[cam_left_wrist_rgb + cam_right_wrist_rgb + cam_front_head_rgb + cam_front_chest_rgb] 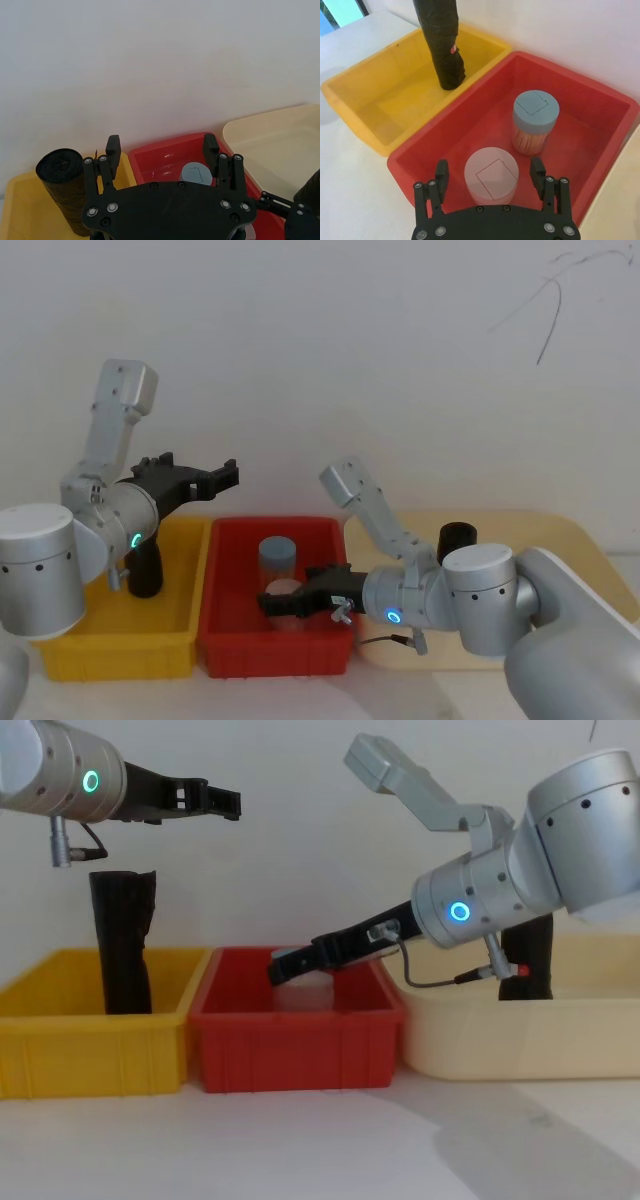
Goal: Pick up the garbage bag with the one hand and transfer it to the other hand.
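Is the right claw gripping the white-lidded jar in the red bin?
No: the right claw hangs open above the white-lidded jar in the red bin, not touching it.

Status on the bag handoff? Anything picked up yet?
Done: nothing. The garbage bag stands upright in the yellow bin, ungrasped. In progress: the left hand is open and empty, up above that bin; the right hand is open, low over the red bin. Left: grasp, lift, pass to the right hand.
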